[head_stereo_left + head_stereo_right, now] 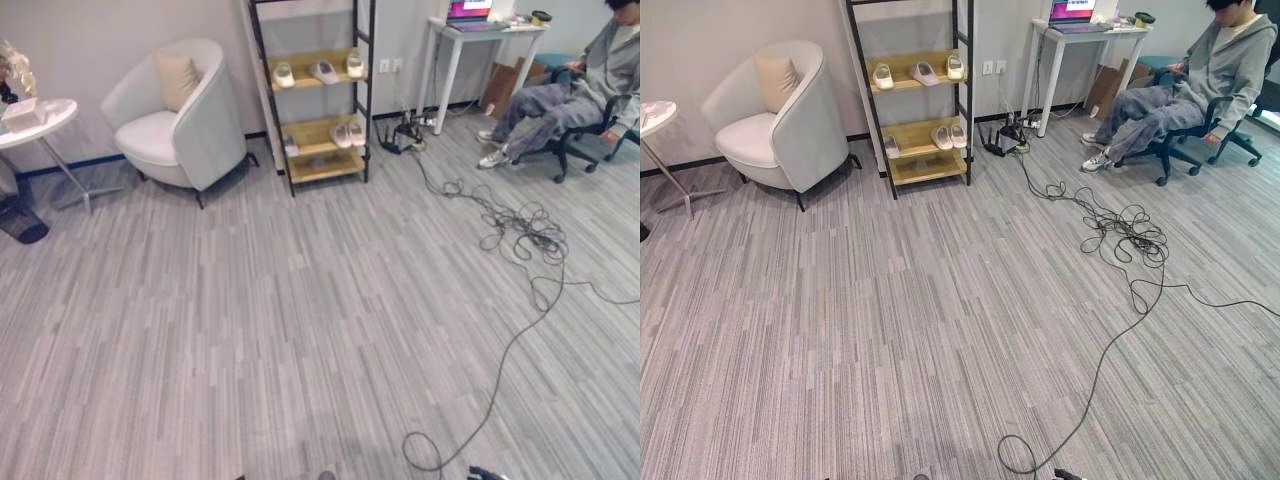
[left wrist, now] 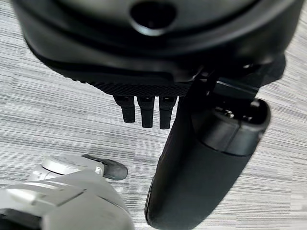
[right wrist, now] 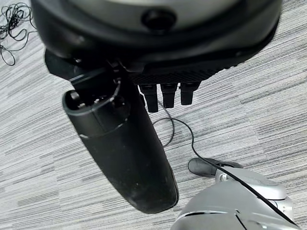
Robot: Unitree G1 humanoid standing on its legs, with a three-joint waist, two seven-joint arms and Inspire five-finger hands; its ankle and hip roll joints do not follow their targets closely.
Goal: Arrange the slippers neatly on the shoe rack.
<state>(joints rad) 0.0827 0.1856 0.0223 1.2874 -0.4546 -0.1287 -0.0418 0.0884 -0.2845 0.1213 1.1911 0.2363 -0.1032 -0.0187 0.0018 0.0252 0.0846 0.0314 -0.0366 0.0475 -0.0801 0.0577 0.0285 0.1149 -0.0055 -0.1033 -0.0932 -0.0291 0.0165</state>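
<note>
Against the far wall, a tall black-framed shoe rack with pale wooden shelves (image 1: pixel 312 90). On its upper wooden shelf, three light beige slippers (image 1: pixel 323 71) spaced in a row: one at the left end, one in the middle lying at an angle, one at the right end. On the lower shelf, a pair of beige slippers (image 1: pixel 348 134) side by side towards the right, plus one more pale slipper (image 1: pixel 290 146) at the left edge, close to the frame post. Left of the rack, a white rounded armchair (image 1: pixel 178 115) with a beige cushion (image 1: pixel 176 79) leaning against its back. Further left, a round white side table on thin metal legs (image 1: pixel 55 122). Right of the rack, a white desk (image 1: pixel 1082 35) with an open laptop (image 1: pixel 1072 14) on top. Beside the desk, a person in grey clothes (image 1: pixel 1185 85) seated on a black office chair. Underfoot everywhere, grey striped carpet flooring (image 1: pixel 280 320).

Down over the carpet, well short of the rack, the dark left hand (image 2: pixel 158 57) with fingers (image 2: pixel 146 115) straight and thumb stretched out, holding nothing. Likewise the dark right hand (image 3: pixel 158 52): fingers (image 3: pixel 168 98) straight, thumb extended, nothing in its grasp.
</note>
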